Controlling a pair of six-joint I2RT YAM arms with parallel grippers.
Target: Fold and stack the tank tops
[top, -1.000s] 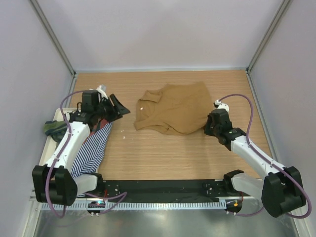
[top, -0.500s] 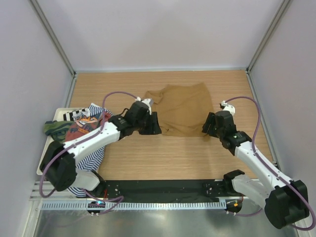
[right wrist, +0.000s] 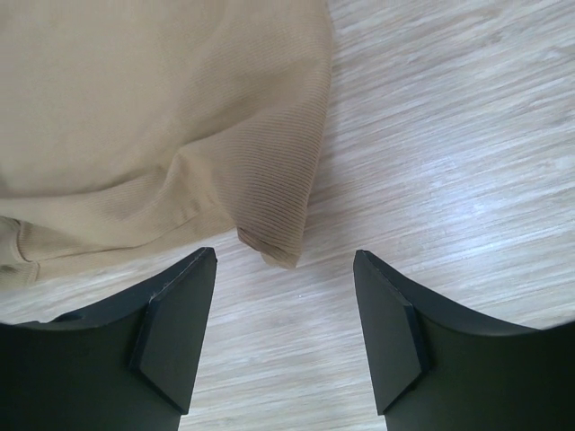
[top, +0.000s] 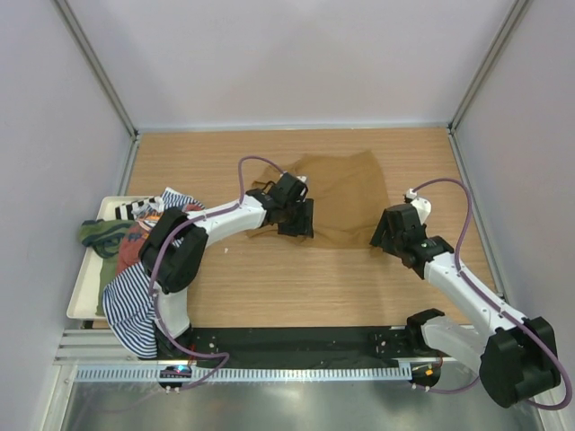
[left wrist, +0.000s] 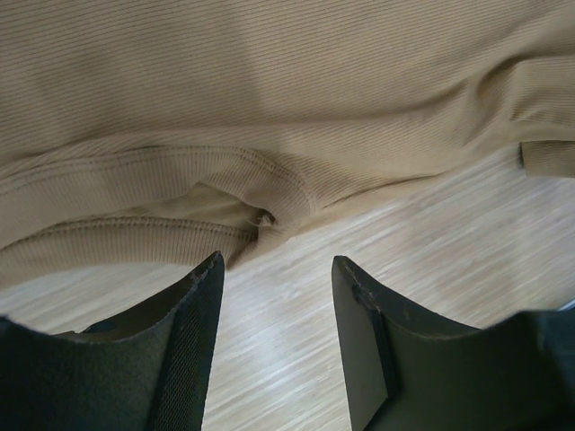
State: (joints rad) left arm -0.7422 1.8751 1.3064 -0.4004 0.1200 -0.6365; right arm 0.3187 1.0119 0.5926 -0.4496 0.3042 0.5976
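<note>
Two grippers hang over the tan-brown tank top [top: 346, 193], which lies spread on the wooden table [top: 296, 278] toward the back. We see the left gripper [left wrist: 277, 269] at its near left edge, fingers parted over bare wood just short of a stitched seam. The right gripper [right wrist: 286, 260], spread wider and holding nothing, frames the near right corner. The striped top [top: 130, 305], rust-red top [top: 135, 241] and olive top [top: 101, 233] are heaped on the white tray [top: 83, 301] at left.

A plain tan-brown tank top [top: 346, 184], finely ribbed, is seen at centre. At left, a navy-white striped tank top [top: 131, 307], a rust-red tank top [top: 135, 242] and an olive green tank top [top: 97, 234] are seen. The table [top: 296, 278] is marked with pale wood grain.
</note>
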